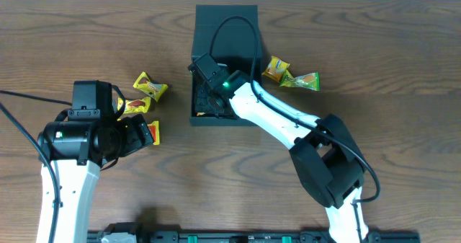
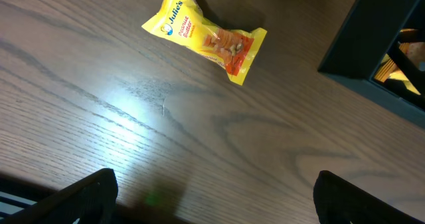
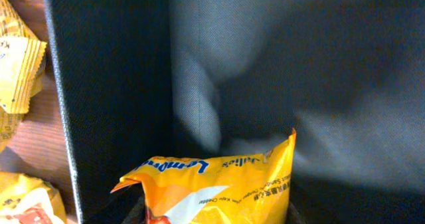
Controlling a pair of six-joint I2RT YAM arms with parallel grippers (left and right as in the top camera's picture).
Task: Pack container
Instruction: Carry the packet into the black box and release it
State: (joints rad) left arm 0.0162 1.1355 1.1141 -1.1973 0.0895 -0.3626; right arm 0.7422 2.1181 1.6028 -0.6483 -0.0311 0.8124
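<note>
The dark container stands at the table's middle back, its flap lid open to the rear. My right gripper reaches down inside it. In the right wrist view this gripper is shut on a yellow lemon snack packet, held low between the container's dark walls. My left gripper hovers left of the container, over bare wood. Its fingers stand wide open with nothing between them, and a yellow packet lies ahead of them.
Three yellow packets lie loose on the table around my left gripper. Two more packets lie to the right of the container. The container's corner shows at the right of the left wrist view.
</note>
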